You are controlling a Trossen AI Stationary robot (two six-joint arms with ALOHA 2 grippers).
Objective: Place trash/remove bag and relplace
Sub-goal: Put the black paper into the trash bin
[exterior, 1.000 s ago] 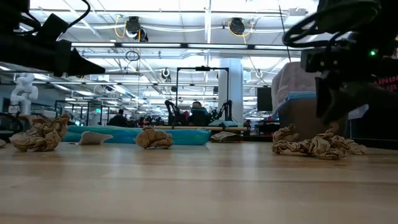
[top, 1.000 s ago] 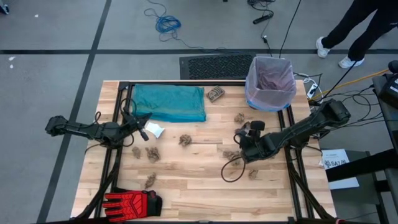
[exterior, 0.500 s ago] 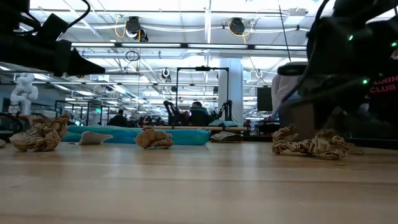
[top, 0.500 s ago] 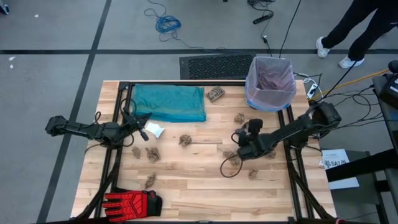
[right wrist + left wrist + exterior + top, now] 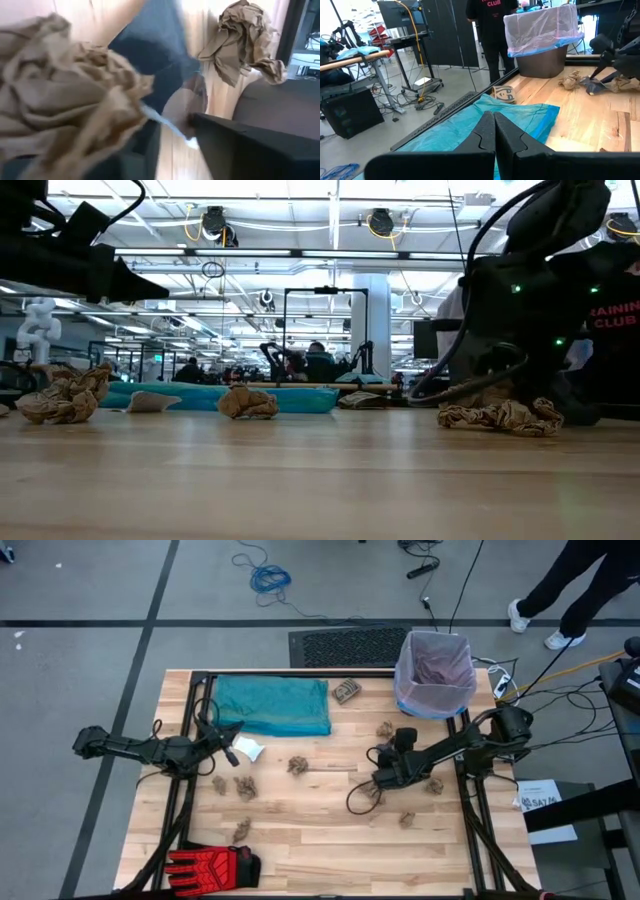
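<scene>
Since a second ago the right gripper (image 5: pixel 378 783) has slid leftward and lowered among crumpled paper wads (image 5: pixel 60 100), seemingly clamping a dark plastic wrapper; the bin (image 5: pixel 434 673) lies beyond

dark jointed arms (image 5: pixel 140 748), looping black cables (image 5: pixel 358 802)

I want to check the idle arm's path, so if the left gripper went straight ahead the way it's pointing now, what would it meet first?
The left gripper, jaws shut, points across the folded teal bag. Going straight on, it would likely pass over that bag and meet the small printed paper wad beyond its far edge, though height and depth are hard to judge.
</scene>
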